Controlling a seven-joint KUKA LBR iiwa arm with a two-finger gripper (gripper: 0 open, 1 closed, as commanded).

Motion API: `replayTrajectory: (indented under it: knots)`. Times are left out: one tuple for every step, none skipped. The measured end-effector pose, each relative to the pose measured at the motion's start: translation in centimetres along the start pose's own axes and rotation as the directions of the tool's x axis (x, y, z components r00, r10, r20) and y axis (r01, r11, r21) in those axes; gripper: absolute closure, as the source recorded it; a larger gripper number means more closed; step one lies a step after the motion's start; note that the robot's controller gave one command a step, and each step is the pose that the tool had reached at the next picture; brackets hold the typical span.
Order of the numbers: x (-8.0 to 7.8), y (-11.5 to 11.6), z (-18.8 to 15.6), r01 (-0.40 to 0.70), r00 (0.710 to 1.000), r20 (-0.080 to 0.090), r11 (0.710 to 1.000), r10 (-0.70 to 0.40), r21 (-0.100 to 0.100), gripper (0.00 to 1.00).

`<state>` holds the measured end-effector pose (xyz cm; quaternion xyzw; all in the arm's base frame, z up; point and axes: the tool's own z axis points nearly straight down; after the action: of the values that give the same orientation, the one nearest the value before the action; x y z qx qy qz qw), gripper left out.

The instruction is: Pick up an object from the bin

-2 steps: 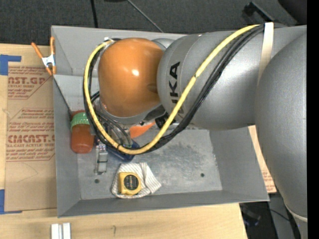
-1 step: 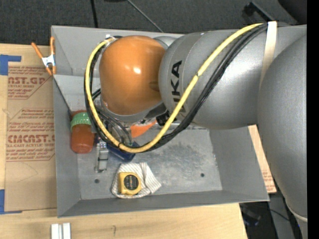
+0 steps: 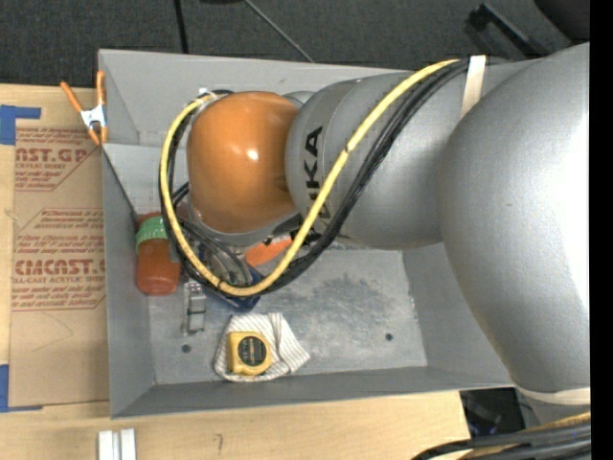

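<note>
In the grey bin (image 3: 316, 319) you see the gripper (image 3: 213, 268) at centre-left under the arm's orange cover (image 3: 239, 161), whether wide or narrow you cannot tell, just beside a green-capped brown bottle (image 3: 155, 266) at the left wall, with a yellow tape measure (image 3: 251, 350) on a white cloth (image 3: 289, 351) at lower centre.

A yellow tape measure (image 3: 248, 351) lies on a crumpled white cloth (image 3: 287, 350) near the lower wall of the bin (image 3: 364, 300). By the left wall lies an orange bottle (image 3: 156, 267), its green cap (image 3: 150, 229) pointing to the view's top. A small grey metal piece (image 3: 194, 312) sits between bottle and cloth, apart from both. Another orange thing (image 3: 269, 251) is partly hidden, so its kind cannot be told. Pale wood tabletop (image 3: 335, 420) shows below the bin.
</note>
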<state>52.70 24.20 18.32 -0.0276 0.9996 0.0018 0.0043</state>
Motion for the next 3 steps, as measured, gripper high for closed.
replayTrajectory:
  knots:
    - [-1.8, -1.4, 6.9, -0.026, 1.000, -0.004, 1.000, 0.026, 0.001, 0.00]
    - [-3.5, -3.7, 8.1, 0.024, 1.000, 0.013, 1.000, -0.024, 0.002, 0.00]
    - [-5.5, -11.0, 10.7, -0.062, 0.998, -0.007, 0.998, 0.062, 0.002, 1.00]
